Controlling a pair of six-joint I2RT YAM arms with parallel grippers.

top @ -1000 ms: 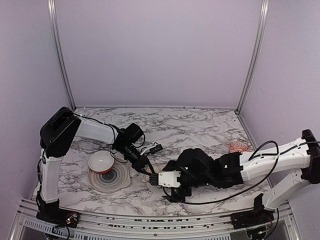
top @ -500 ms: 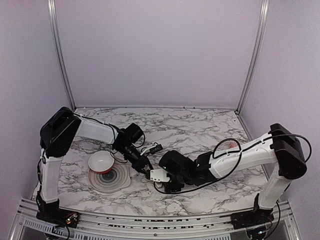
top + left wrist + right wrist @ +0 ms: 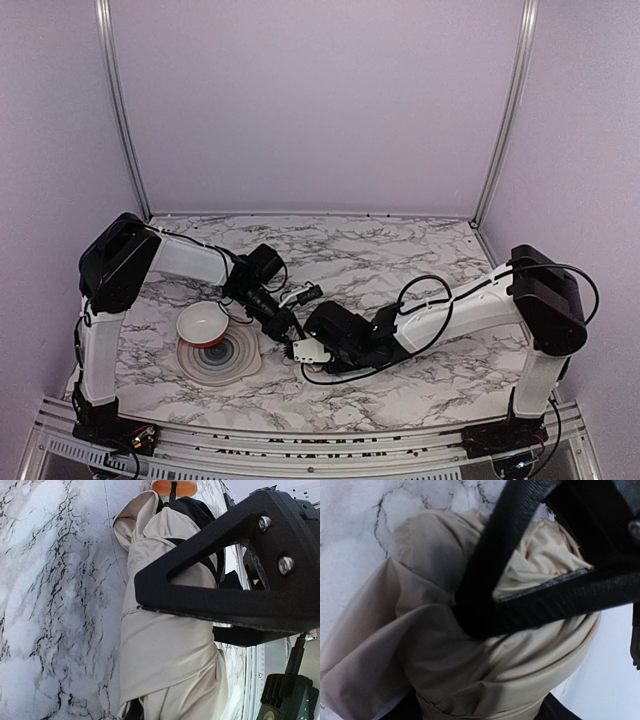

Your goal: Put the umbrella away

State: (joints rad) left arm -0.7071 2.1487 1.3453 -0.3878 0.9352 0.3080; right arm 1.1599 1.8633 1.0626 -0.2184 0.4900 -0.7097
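Observation:
The umbrella [image 3: 165, 645] lies folded on the marble as a cream fabric bundle with black lining, its tan handle [image 3: 173, 487] at the far end. In the top view both grippers cover it. My left gripper [image 3: 283, 325] is shut on the bundle, one black finger [image 3: 210, 595] crossing above the fabric. My right gripper [image 3: 305, 350] meets it from the right. Its jaws are closing around the bunched fabric [image 3: 445, 645], which fills the gap, and a black finger [image 3: 490, 580] presses into the cloth.
A white bowl [image 3: 203, 322] with a red base rests on a grey round disc [image 3: 225, 365] just left of the grippers. The right arm's cable [image 3: 420, 285] loops over the table. The metal rail [image 3: 300, 440] runs along the near edge.
The right arm has swung left and stretched out low to the umbrella, and its jaws have narrowed around the fabric. The left arm and its grip have stayed still.

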